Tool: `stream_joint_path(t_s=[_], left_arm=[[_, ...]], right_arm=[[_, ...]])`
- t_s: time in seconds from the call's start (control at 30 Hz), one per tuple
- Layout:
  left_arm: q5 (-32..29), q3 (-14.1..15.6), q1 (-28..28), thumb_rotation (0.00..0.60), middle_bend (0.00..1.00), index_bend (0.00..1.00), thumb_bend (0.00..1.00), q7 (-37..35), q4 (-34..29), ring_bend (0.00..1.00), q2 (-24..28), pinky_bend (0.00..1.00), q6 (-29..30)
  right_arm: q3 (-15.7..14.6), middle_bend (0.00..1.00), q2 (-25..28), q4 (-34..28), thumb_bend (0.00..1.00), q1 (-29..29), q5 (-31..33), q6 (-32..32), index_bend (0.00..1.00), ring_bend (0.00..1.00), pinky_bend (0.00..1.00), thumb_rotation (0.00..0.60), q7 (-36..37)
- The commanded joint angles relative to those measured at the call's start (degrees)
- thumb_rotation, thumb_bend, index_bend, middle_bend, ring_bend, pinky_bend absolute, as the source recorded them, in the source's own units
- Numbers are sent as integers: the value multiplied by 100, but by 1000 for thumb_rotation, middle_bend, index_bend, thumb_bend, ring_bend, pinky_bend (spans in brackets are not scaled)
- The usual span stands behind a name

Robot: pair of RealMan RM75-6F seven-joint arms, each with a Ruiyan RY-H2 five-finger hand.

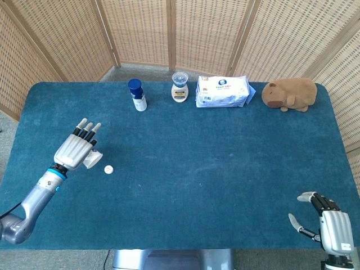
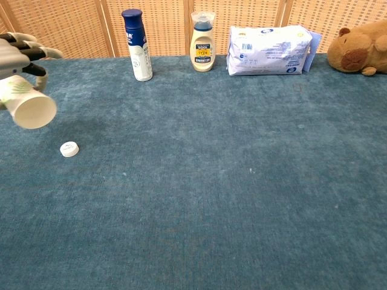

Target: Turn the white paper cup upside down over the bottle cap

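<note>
My left hand (image 1: 75, 151) holds the white paper cup (image 2: 27, 104) above the table at the left, tilted with its mouth facing down and to the right. In the head view only a small part of the cup (image 1: 93, 160) shows under the hand. The white bottle cap (image 1: 108, 169) lies on the blue cloth just right of the hand; in the chest view the bottle cap (image 2: 69, 148) sits below and right of the cup's mouth. The left hand (image 2: 19, 52) is cut by the chest view's left edge. My right hand (image 1: 326, 215) is open at the near right corner, holding nothing.
Along the far edge stand a blue-capped spray bottle (image 1: 136, 94), a cream lotion bottle (image 1: 179, 87), a pack of wipes (image 1: 222, 91) and a brown plush toy (image 1: 290, 94). A wicker screen closes off the back. The blue cloth (image 1: 214, 169) covers the table.
</note>
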Motion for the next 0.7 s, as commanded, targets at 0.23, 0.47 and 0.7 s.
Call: stream_joint_path(t_s=[0.23, 0.47, 0.7], left_arm=[[266, 86, 56, 600, 16, 465, 207, 1031, -94, 0, 120, 22, 3], [147, -6, -94, 600, 15, 465, 207, 2455, -413, 0, 10, 22, -215], [18, -57, -159, 600, 15, 466, 207, 3561, -628, 0, -226, 21, -323]], right_arm=[[-61, 370, 5, 65, 318, -91, -64, 158, 395, 389, 396, 421, 124], [-103, 370, 1, 182, 318, -140, -99, 236, 396, 389, 396, 422, 293], [-100, 370, 21, 260, 318, -162, -102, 292, 396, 389, 396, 417, 414]])
